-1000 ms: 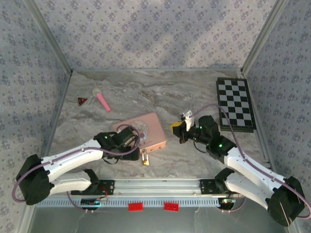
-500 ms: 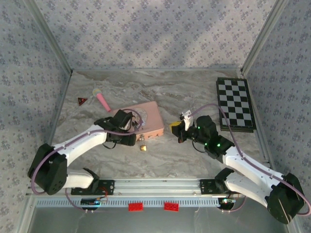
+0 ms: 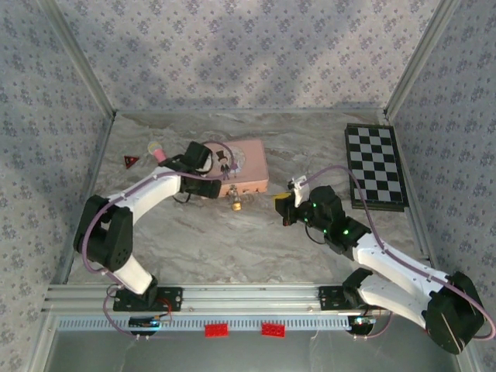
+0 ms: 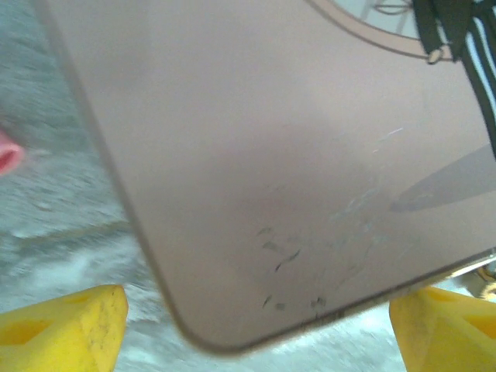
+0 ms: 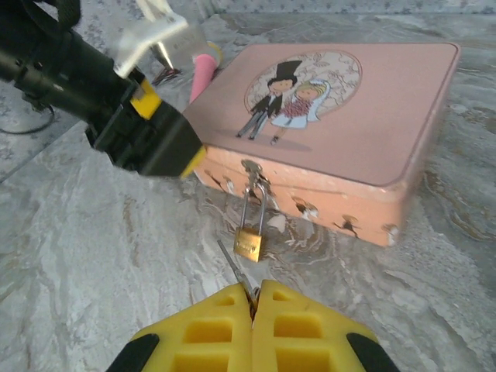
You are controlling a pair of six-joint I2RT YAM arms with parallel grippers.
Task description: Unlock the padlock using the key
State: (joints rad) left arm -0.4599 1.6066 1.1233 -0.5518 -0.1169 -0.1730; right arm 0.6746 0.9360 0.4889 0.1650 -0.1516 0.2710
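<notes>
the right gripper point(image 5: 252, 298) is seen pinched shut on a thin key point(image 5: 233, 269) at lower centre, just below the brass padlock point(image 5: 248, 243), which is hung from the front clasp of the pink tin point(image 5: 364, 132). the left gripper point(image 4: 256, 314) is spread wide across the tin's corner.

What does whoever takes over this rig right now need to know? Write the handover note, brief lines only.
Grippers: the left gripper is open, its fingers astride a corner of the pink tin, not clamped on it. The right gripper is shut on the key, blade pointing forward.
Things: the padlock hangs from the hasp on the tin's front wall, shackle closed. The key tip sits just short of it.
Done: key picked up and aimed roughly at the padlock.
Left: get the key into the lock, turn it, free the shackle.
</notes>
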